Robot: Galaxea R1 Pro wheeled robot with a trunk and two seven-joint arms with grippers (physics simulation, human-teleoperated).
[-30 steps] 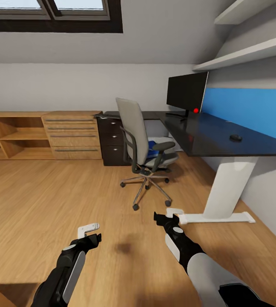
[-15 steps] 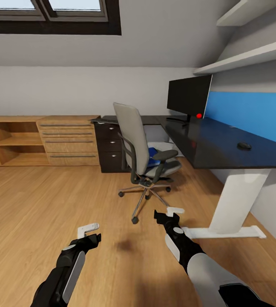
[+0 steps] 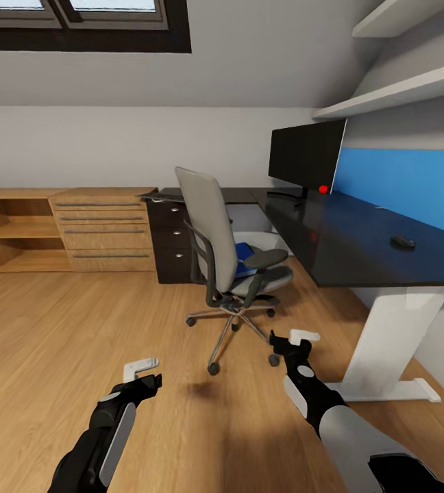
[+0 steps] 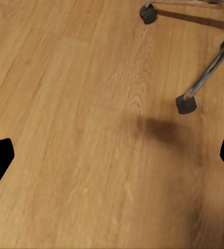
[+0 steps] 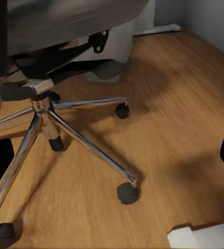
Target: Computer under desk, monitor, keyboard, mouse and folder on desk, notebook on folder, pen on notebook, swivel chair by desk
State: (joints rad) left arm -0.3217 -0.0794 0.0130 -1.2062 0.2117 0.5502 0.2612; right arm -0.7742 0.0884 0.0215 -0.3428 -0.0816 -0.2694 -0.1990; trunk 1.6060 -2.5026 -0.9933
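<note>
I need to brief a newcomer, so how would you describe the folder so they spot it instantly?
Find the long black desk under the blue wall panel, then the grey swivel chair in front of it. The folder lies on that chair's seat, between backrest and armrest: the one bright blue flat thing against grey padding.

The room was evenly and brightly lit, daylight entering through the skylight [image 3: 78, 20]. The glossy desk [image 3: 345, 239] reflected the blue wall panel [image 3: 407, 185], and a soft dark shadow blotch lay on the floor [image 3: 57, 329] near the swivel chair [image 3: 232, 260]. The right wrist view was slightly blurred.
</note>
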